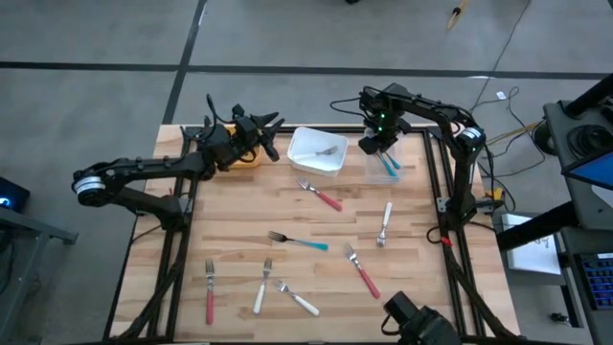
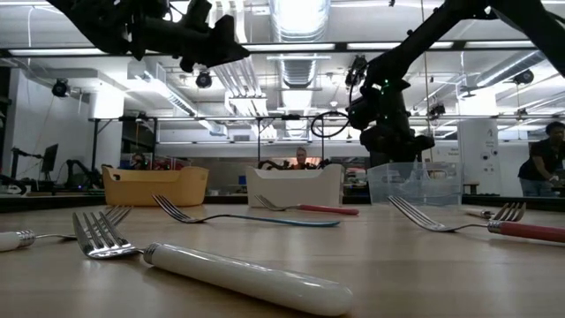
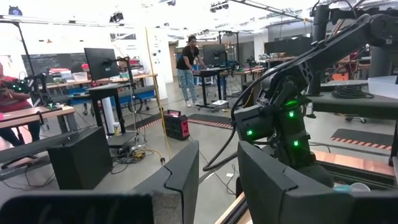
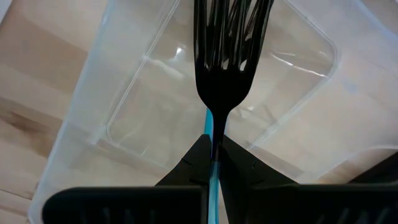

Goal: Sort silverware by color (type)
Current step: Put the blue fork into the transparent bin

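My right gripper (image 1: 378, 144) hangs over the clear bin (image 1: 391, 171) at the table's far right, shut on a teal-handled fork (image 4: 227, 50) held about level over the bin. Teal shows in that bin in the high view. My left gripper (image 1: 271, 129) stands open and holds nothing, raised over the orange bin (image 1: 245, 160) at the far left. The white bin (image 1: 316, 153) between them holds one fork (image 1: 328, 150). Several forks lie flat on the table, among them a red one (image 1: 322, 195), a teal one (image 1: 300, 242) and a white one (image 1: 384, 223). My right gripper pinches the fork's teal handle (image 4: 213, 134) between its two fingers, just behind the neck. The fingers come from above, pointing down, and the fork lies across them. The fork is roughly level, its tines out to one side, over the inside of the clear bin (image 4: 186, 118).
More forks lie near the front: red (image 1: 210, 292), white (image 1: 262, 288), white (image 1: 298, 300) and red (image 1: 363, 272). In the low view a white-handled fork (image 2: 247, 276) lies close in front. A dark camera mount (image 1: 421, 321) sits at the near edge. People stand in the room behind.
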Available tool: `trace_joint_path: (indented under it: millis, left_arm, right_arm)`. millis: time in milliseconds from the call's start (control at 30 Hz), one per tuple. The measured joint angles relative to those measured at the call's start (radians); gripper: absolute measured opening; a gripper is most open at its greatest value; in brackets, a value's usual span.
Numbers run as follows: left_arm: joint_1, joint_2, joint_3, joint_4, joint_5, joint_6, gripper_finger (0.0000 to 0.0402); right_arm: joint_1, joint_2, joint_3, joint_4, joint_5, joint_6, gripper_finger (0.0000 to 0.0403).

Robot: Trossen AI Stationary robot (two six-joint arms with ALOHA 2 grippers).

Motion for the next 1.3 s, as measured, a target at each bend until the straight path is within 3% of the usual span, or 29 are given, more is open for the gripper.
trace_joint_path:
  millis: [1300]
  left_arm:
    - [0.0,0.0,0.001,-0.033,0.0,0.016,0.0091]
  right_arm:
    - [0.001,0.001,0.0,0.077,0.027,0.023,0.0013]
